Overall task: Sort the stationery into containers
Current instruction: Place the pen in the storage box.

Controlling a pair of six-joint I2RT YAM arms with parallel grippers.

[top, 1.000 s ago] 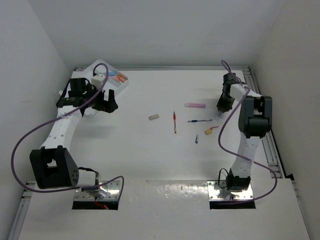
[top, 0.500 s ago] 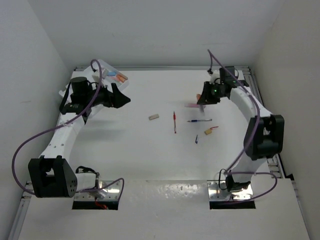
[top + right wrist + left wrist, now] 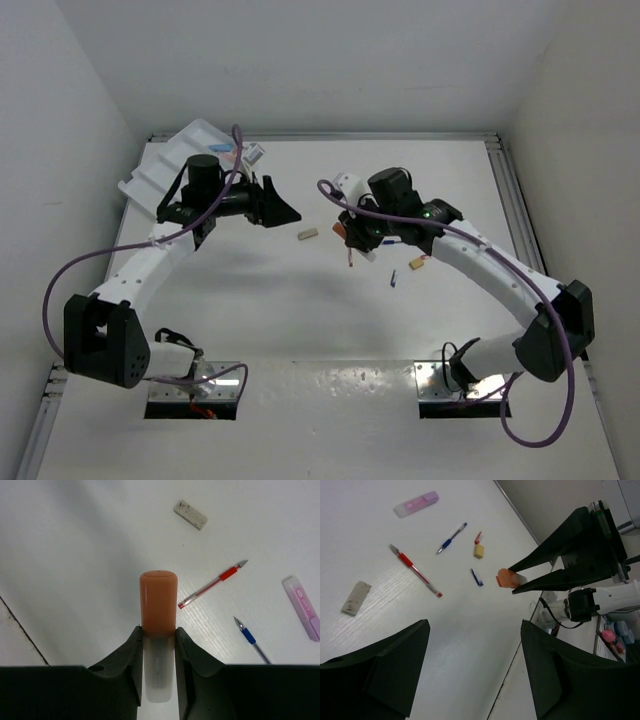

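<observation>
My right gripper (image 3: 345, 228) is shut on an orange marker (image 3: 158, 600) and holds it above the table's middle; the marker also shows in the left wrist view (image 3: 507, 577). Below it lie a beige eraser (image 3: 190, 514), a red pen (image 3: 212, 584), a blue pen (image 3: 251, 640) and a pink marker (image 3: 301, 606). My left gripper (image 3: 285, 210) is open and empty, and faces the right gripper from the left. The white tray (image 3: 150, 185) stands at the far left, behind the left arm. In the top view the right arm hides the pink marker and the blue pen.
A small yellowish eraser (image 3: 479, 551) with a red piece beside it and a tiny blue piece (image 3: 477, 577) lie right of the pens. The beige eraser (image 3: 308, 235) lies between the two grippers. Side walls close in the table.
My right arm swung from the far right to the table's middle, carrying the orange marker. My left arm moved right, away from the tray, towards the middle.
</observation>
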